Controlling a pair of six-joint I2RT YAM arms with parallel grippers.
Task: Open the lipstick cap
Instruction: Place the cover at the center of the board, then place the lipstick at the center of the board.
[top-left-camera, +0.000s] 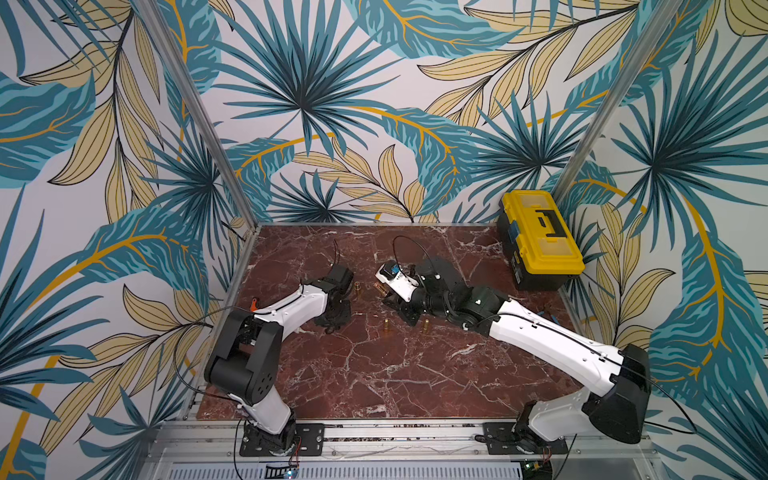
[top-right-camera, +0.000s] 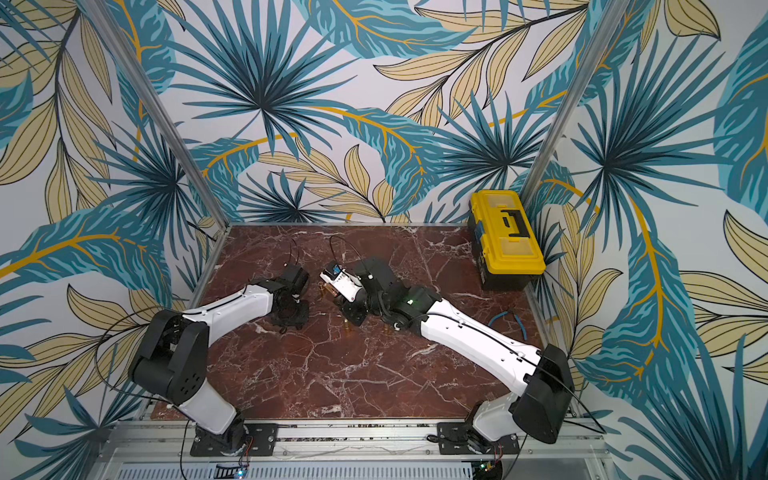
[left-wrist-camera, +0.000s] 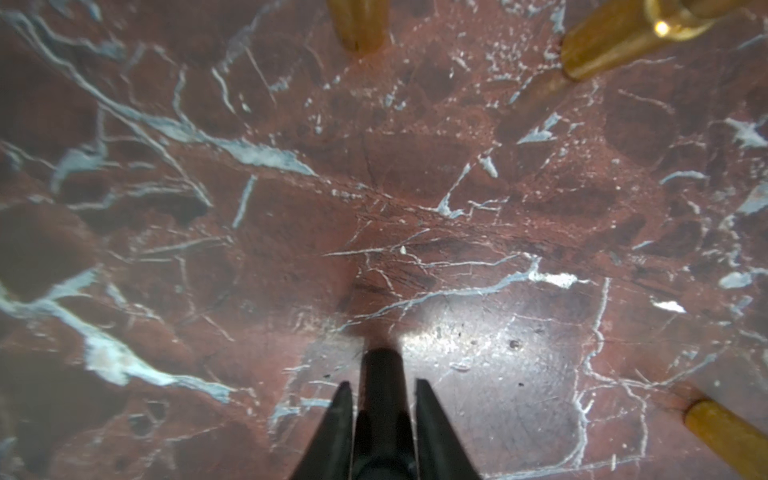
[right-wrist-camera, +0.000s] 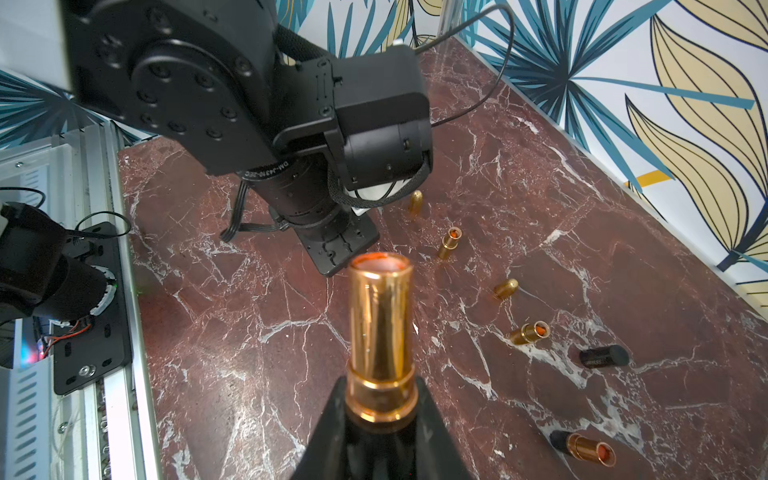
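Gold lipstick (top-left-camera: 379, 287) is pinched in the right tool (top-left-camera: 386, 293) over the counter (top-left-camera: 374, 374) in both top views. Left wrist: the left tool (left-wrist-camera: 384, 386) flanks a black cap (left-wrist-camera: 382, 370), gripping or loose I cannot tell; freed, it could topple and roll. Right wrist: the uncapped tube juts far past the jaws and might slip.

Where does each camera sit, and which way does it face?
Both top views: high over the front edge, facing down at the marble table; left arm, right arm show.
Left wrist: on the left arm, facing down at the marble; left end effector shows.
Right wrist: on the right arm, facing across the table; right end effector, holding a gold lipstick, shows.
Shared: right wrist and top views show the left arm.
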